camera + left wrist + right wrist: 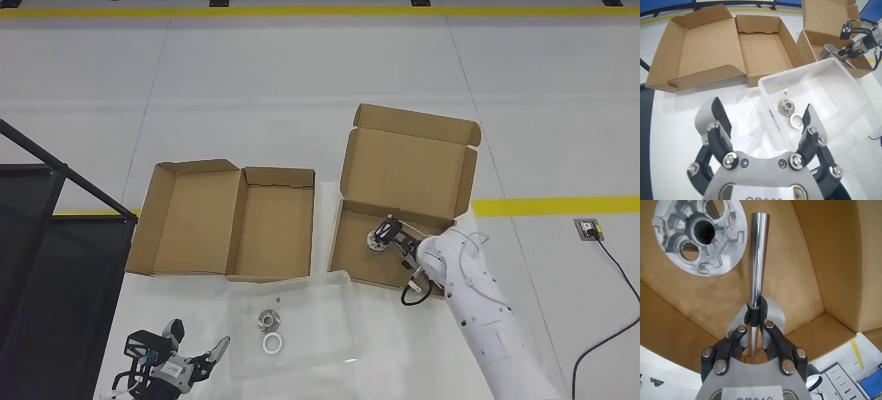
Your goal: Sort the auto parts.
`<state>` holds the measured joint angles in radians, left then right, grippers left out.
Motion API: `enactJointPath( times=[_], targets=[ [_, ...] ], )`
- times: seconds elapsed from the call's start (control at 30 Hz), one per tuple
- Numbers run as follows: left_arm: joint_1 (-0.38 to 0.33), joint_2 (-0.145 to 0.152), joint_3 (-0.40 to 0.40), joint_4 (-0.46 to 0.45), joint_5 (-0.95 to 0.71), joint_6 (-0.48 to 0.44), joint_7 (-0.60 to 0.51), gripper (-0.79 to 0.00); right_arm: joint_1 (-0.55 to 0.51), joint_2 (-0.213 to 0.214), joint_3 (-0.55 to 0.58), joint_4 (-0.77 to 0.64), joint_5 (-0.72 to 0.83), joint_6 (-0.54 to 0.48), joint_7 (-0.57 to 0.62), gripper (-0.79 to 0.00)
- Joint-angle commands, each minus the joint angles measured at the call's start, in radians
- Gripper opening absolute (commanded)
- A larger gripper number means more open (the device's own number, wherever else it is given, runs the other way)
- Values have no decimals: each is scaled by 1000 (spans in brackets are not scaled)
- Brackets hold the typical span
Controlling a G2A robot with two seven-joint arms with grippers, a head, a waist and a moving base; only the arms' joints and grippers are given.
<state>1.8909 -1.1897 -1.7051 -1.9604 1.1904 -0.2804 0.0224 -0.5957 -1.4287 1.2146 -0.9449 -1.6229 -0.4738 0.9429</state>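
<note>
Inside cardboard box point(829, 256): rod point(758, 256) lengthwise along right tool point(755, 311)

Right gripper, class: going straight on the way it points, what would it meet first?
Probably the inner surface of the cardboard box: the right gripper, shut on the steel rod, points beside the cast hub, not at it. Depth is unclear.

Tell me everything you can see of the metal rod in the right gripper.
The metal rod is a straight, polished cylinder, mirror-bright like chromed steel. The right gripper is shut on it partway along. It points into the open cardboard box, its far end beside the cast wheel-like part, apart from it. Whether the tip touches the box cannot be told.
</note>
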Motion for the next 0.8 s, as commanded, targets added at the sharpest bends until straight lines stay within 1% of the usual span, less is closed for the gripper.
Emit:
enactJointPath(
  times=[0.0, 0.03, 0.1, 0.13, 0.17, 0.2, 0.27, 0.33, 0.4, 0.43, 0.5, 0.53, 0.63, 0.7, 0.77],
  targets=[
    [1, 0, 0, 0, 1, 2, 1, 0, 6, -1, 1, 12, 2, 35, -1, -785],
    [1, 0, 0, -1, 2, 3, 1, 0, 8, -1, 4, 16, 5, 52, -4, -785],
    [2, -1, 1, -2, 3, 4, 1, 0, 10, 0, 6, 22, 7, 75, -10, -594],
    [2, -1, 1, -2, 3, 4, 2, 0, 10, 0, 6, 23, 7, 78, -11, -570],
    [2, -1, 2, -3, 3, 5, 1, 0, 10, 0, 8, 23, 8, 83, -12, -523],
    [3, -1, 2, -3, 5, 4, 0, 0, 9, 1, 9, 23, 9, 88, -12, -443],
    [2, -1, 4, -5, 5, 5, -2, 0, 6, 3, 13, 19, 13, 90, -15, -431],
    [2, -1, 5, -5, 5, 5, -3, 0, -1, 6, 18, 10, 17, 91, -22, -400],
    [2, -1, 5, -5, 5, 4, -3, 0, -10, 9, 24, -5, 16, 91, -26, -397],
    [2, -1, 5, -5, 7, 3, -3, 0, -18, 11, 28, -20, 18, 92, -33, -394],
    [1, -1, 5, -5, 6, 4, -1, 0, -44, 16, 43, -68, 32, 84, -56, -360],
    [1, -1, 5, -5, 6, 4, 0, 0, -64, 20, 53, -106, 42, 73, -70, -363],
    [3, -2, 0, -7, -10, 0, 14, 0, -157, 34, 93, -279, 77, 30, -99, -305],
    [7, -1, -11, -9, -17, -15, 19, 0, -239, 44, 118, -425, 100, -1, -104, -222],
    [11, 0, -22, -11, -27, -24, 21, 0, -324, 52, 138, -567, 108, -18, -94, -225]
  ],
)
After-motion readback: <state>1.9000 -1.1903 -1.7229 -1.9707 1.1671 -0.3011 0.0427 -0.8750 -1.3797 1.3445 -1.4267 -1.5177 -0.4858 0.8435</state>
